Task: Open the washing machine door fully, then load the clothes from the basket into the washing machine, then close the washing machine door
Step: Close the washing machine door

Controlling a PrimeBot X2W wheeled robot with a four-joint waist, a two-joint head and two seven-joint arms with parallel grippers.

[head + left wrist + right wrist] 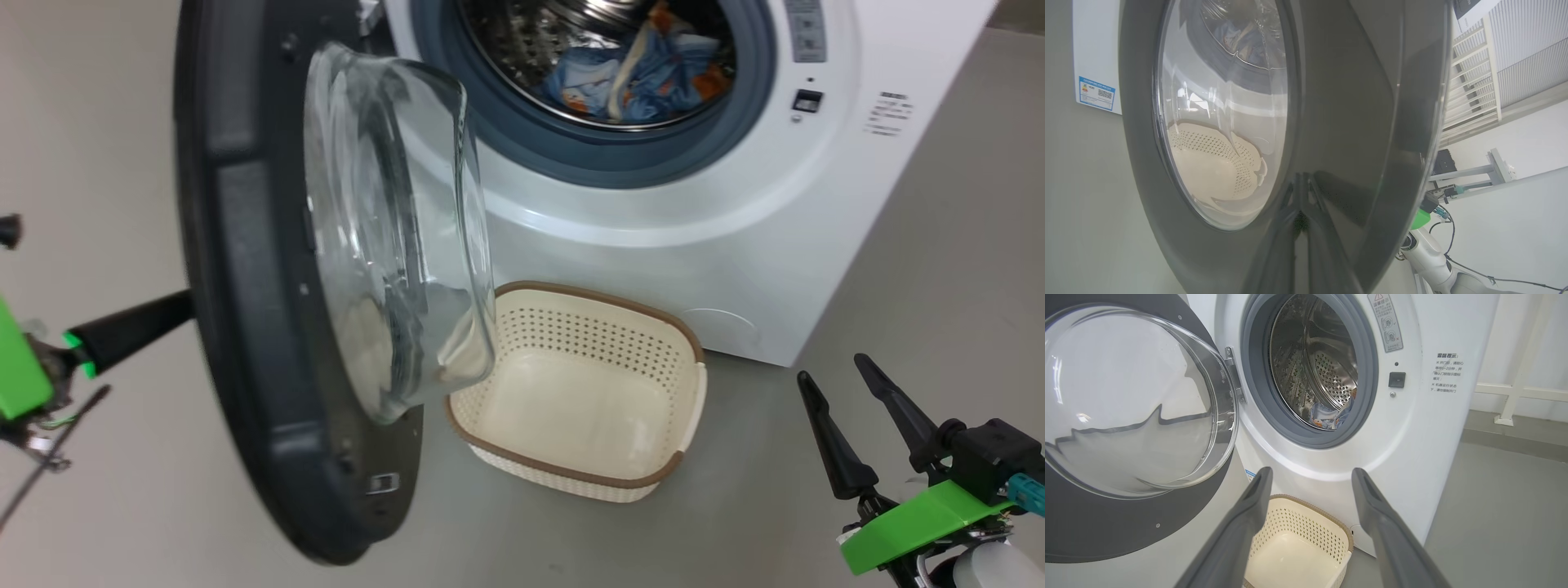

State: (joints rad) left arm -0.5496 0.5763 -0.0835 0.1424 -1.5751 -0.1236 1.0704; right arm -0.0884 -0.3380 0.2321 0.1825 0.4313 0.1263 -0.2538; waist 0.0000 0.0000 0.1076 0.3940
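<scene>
1. The left gripper (1300, 216) has its 2 dark fingers shut tight together, with nothing held between them.
2. Their tips press on the shiny outer face of the washing machine door (245, 286).
3. The door stands open, swung out from the washing machine (653, 269), between the left jaws and the basket (571, 294).
4. Through the door's clear glass bowl (392, 229), just past the left jaws, the basket and the drum show.
5. Far to the side of the left jaws, a small blue label (1096, 93) sits on the machine's white side.
6. The right gripper (833, 369) has its 2 fingers spread wide apart, holding nothing and touching nothing.
7. In the right wrist view, the basket sits on the floor (939, 245) low between the 2 fingers, a little way ahead of them.
8. The basket stands just in front of the machine, and its bare cream bottom shows.
9. Farther ahead of the right jaws and higher up is the grey ring (522, 139) around the steel drum (522, 33).
10. The clothes (653, 69) lie at the bottom of the drum, well apart from both jaws.
</scene>
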